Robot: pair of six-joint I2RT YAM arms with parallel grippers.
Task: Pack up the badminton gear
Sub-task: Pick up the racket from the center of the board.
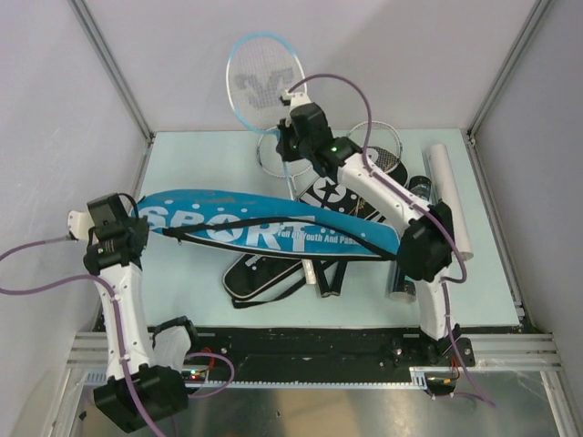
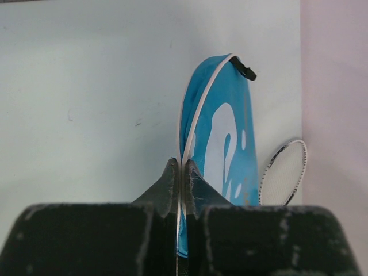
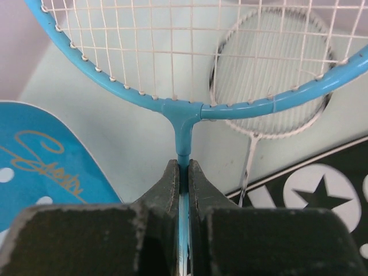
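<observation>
Clamping the blue racket by its shaft just under the head, my right pincer holds it up over the far side of the table. Beneath it lies a white-framed racket, just beside the black bag. My left pincer is pinched on the edge of the blue SPORT bag, which stretches across the black one. A white tube lies to the right.

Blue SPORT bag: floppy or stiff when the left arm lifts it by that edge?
Probably floppy: the blue SPORT bag bows along its length, and the left gripper pinches only its thin piped edge. It is likely light for its size, since that small pinch seems to hold one end up. The smooth edge might slide out under a hard tug.
</observation>
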